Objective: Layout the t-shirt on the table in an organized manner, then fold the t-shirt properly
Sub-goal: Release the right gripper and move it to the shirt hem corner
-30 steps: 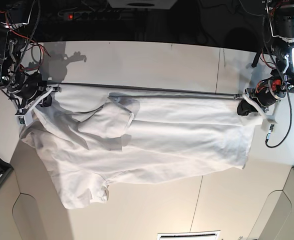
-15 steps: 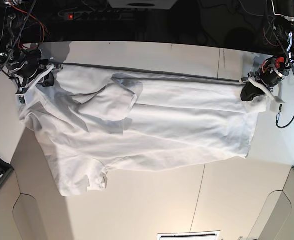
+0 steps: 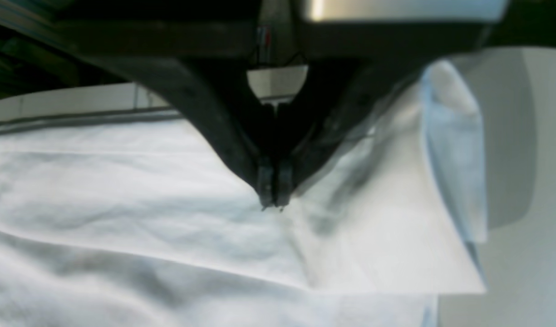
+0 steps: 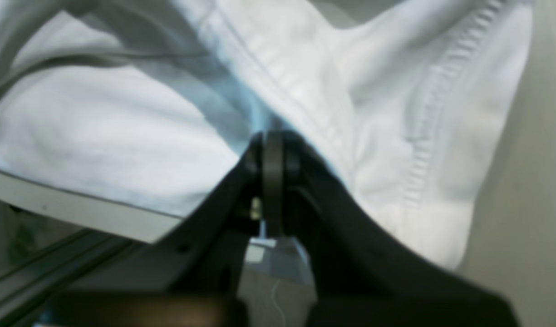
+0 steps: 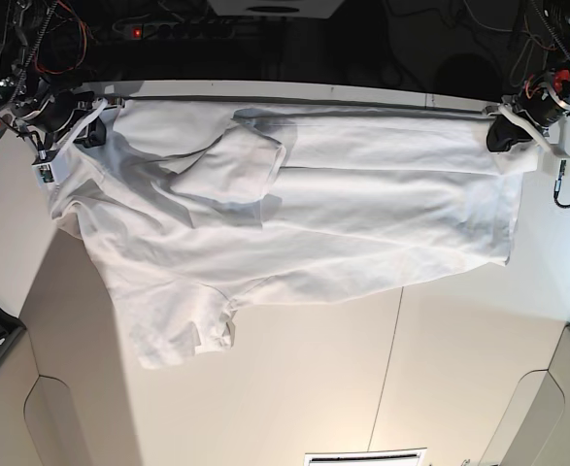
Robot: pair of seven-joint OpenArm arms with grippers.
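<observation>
Left claw [image 5: 506,134] clamped shut at far edge; right claw [image 5: 83,134] likewise, arms wide apart.

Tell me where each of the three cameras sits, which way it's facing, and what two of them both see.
Base: overhead, looking down at the table and the spread t-shirt; both arms show at the far corners.
Left wrist: on the left arm, looking along the shut left gripper pinching the shirt's edge.
Right wrist: on the right arm, looking along the shut right gripper against bunched, stitched cloth.
Shared: base and left wrist both show the shirt's corner beside that gripper.

right end effector [image 4: 272,150] pinched closed on white t-shirt [image 4: 123,131], ribbed hem at right
</observation>
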